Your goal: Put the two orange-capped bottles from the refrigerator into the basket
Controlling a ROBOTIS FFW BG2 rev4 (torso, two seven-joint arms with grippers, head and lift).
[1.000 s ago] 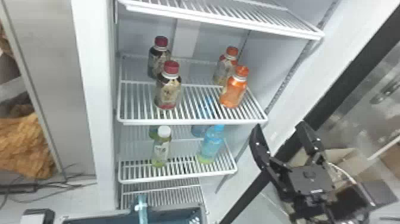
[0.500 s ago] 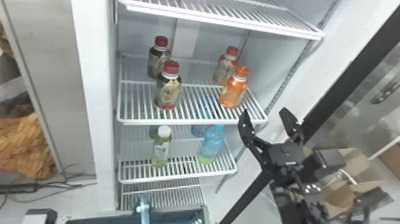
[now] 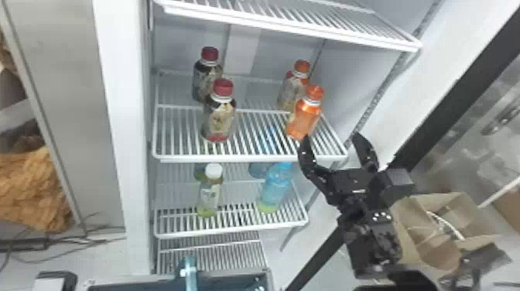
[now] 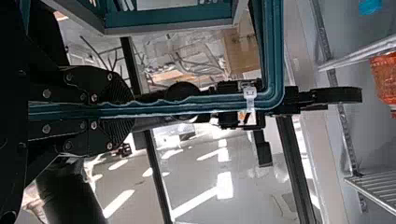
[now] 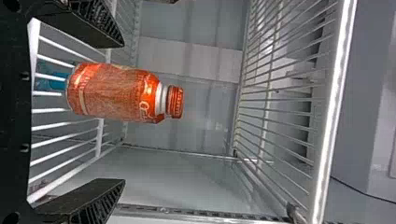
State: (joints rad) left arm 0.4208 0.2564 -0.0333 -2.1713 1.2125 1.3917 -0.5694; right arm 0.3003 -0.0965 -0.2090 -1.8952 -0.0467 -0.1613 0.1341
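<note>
Moved since the earlier frames: the black two-fingered right claw (image 3: pixel 332 138), shifted left and toward the refrigerator, now at the near right edge of the second visible white wire shelf (image 3: pixel 247 158). Bottles unchanged in place.

Right claw: wide open, holding nothing; its fingers stand to either side of the way to the nearer bottle, apart from it in the right wrist view.

Nearer task bottle: bright orange, orange-capped bottle (image 3: pixel 305 116), upright, near right on that shelf. Second task bottle: cream-and-red labelled, orange-capped bottle (image 3: pixel 293 91), upright just behind it, slightly left.

Same shelf, left: two dark, red-capped bottles (image 3: pixel 219 116), one near, one far.

Shelf below: white-capped, green-tinged bottle (image 3: pixel 210 193), left; translucent blue bottle (image 3: pixel 275 189), right.

Near left: teal plastic basket with grey rim (image 3: pixel 236 273). Black left claw (image 4: pixel 123 110): closed on its teal handle (image 4: pixel 224 104).

Near right: open brown cardboard box (image 3: pixel 437 240).
</note>
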